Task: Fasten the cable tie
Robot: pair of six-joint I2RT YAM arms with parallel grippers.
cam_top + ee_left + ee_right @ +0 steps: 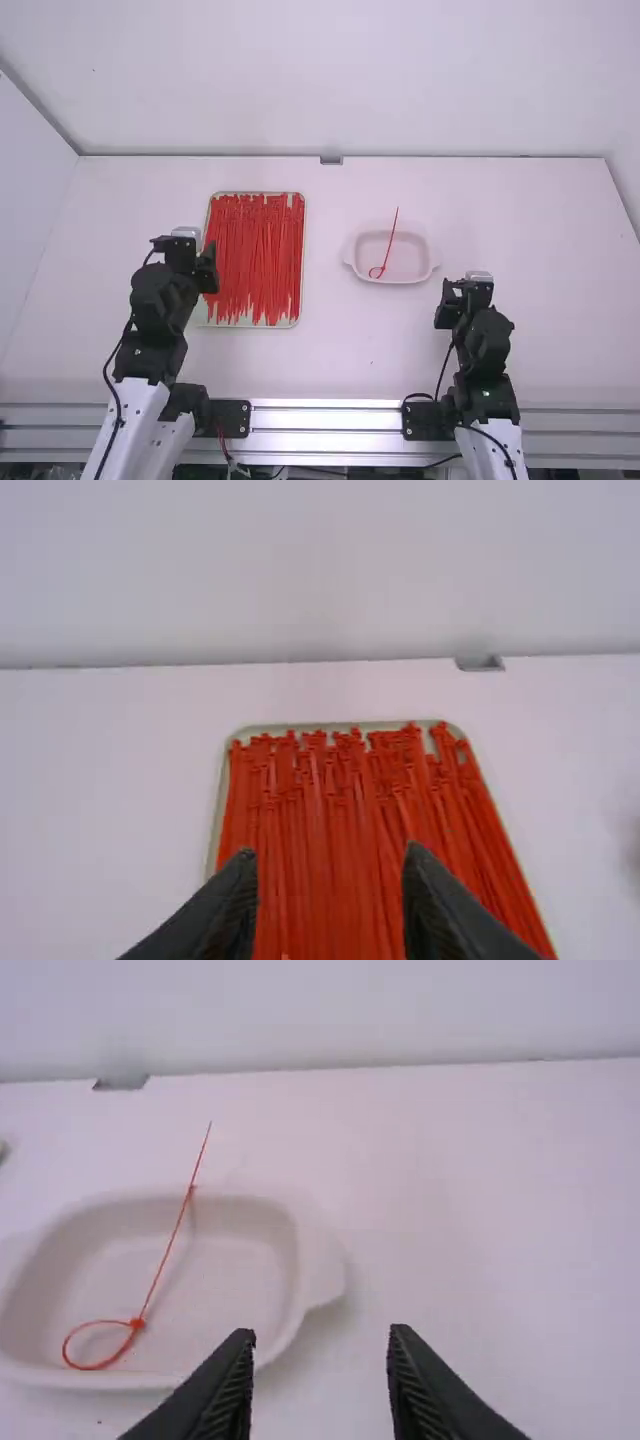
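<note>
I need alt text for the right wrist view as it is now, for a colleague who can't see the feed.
A red cable tie, closed into a small loop at one end, lies in a shallow white dish with its straight tail sticking out past the rim. The right gripper is open and empty, short of the dish, above the white table.
</note>
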